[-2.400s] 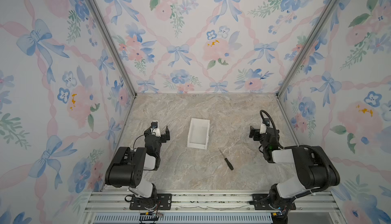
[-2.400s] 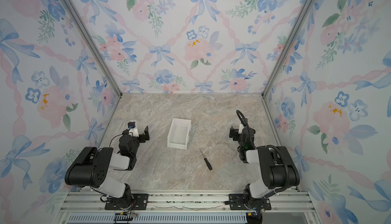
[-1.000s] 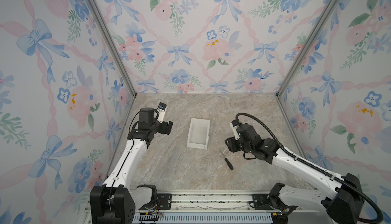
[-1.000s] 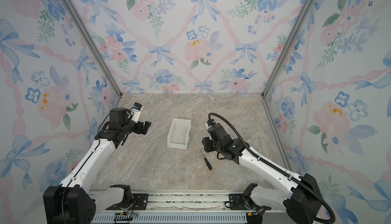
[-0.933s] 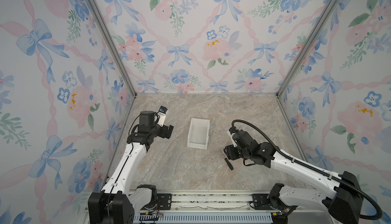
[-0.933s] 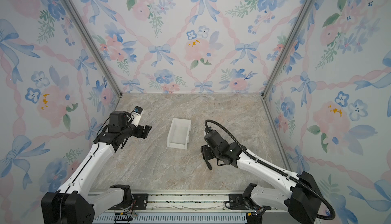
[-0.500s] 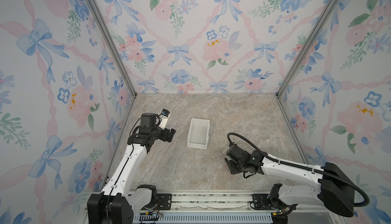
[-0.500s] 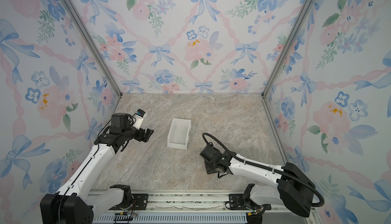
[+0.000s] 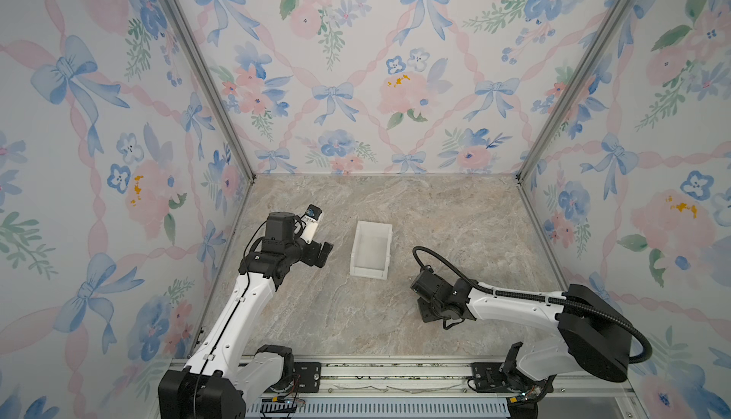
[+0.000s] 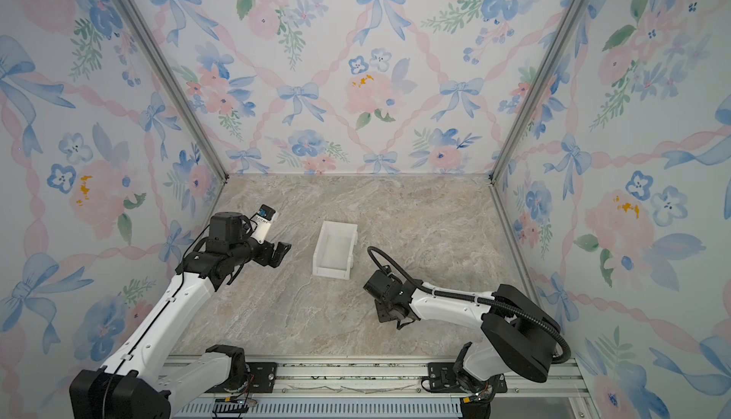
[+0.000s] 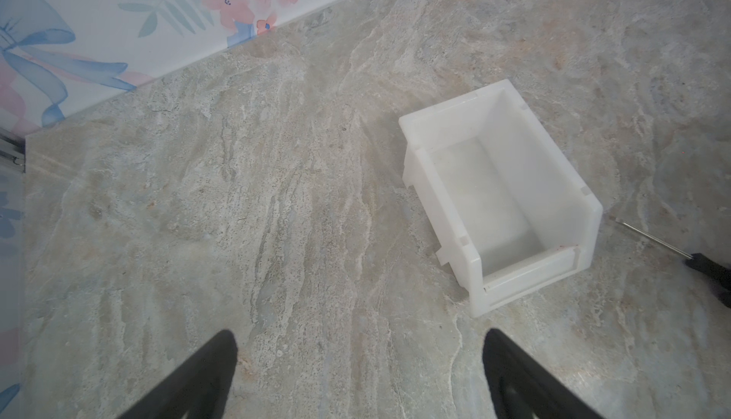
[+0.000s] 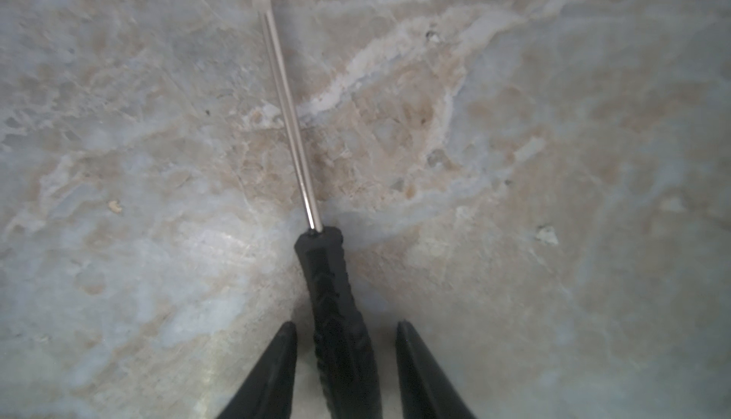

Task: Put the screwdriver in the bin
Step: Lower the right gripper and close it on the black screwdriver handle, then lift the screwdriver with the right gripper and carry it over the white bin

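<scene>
The screwdriver, black handle and thin silvery shaft, lies flat on the marble table; its shaft also shows beside the bin in the left wrist view. In both top views my right arm hides it. My right gripper is low over it, one finger on each side of the handle with a narrow gap on both sides, so it is open. The white bin stands empty mid-table. My left gripper hovers left of the bin, open and empty.
Floral walls close in the table on the left, back and right. A metal rail with both arm bases runs along the front edge. My right gripper is down in front of the bin's right corner.
My right arm swung down over the screwdriver and its jaws narrowed around the handle. My left arm eased a little toward the bin. The bin stayed put.
</scene>
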You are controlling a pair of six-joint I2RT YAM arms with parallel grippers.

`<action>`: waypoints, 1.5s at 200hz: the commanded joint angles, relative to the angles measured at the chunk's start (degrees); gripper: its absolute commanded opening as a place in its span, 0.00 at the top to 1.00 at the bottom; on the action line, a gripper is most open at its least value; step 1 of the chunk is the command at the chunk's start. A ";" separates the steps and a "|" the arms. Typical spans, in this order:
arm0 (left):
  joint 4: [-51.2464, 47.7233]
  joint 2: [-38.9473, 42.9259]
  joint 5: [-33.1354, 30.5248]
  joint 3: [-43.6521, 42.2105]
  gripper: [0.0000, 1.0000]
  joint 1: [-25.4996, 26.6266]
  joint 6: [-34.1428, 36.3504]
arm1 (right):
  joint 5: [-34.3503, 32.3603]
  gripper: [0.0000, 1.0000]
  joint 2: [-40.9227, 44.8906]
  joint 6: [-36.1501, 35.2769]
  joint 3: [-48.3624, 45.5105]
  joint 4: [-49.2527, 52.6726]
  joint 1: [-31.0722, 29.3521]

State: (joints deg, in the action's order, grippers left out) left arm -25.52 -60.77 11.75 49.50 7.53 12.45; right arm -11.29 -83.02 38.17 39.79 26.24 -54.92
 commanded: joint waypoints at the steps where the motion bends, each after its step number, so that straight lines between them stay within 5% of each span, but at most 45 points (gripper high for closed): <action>1: -1.39 1.04 -0.67 -0.20 0.02 0.62 0.70 | 0.01 0.64 -1.76 -0.22 0.51 -0.12 -0.50; 56: -1.40 0.56 -2.71 0.49 0.02 1.42 1.72 | -0.13 0.86 -0.97 -1.45 1.20 2.56 -0.52; 153: -1.38 -1.22 -7.88 2.00 0.02 3.45 0.06 | 3.36 0.88 4.00 -9.49 20.08 12.97 3.05; 300: -1.33 1.74 -9.54 4.03 0.02 3.71 -2.32 | 10.15 0.88 -24.06 -6.21 45.85 0.60 5.35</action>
State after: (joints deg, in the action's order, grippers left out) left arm -26.48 -59.99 2.33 52.03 10.92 11.31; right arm -1.67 -104.33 30.02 82.21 28.93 -50.17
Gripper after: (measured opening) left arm 0.979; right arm 0.195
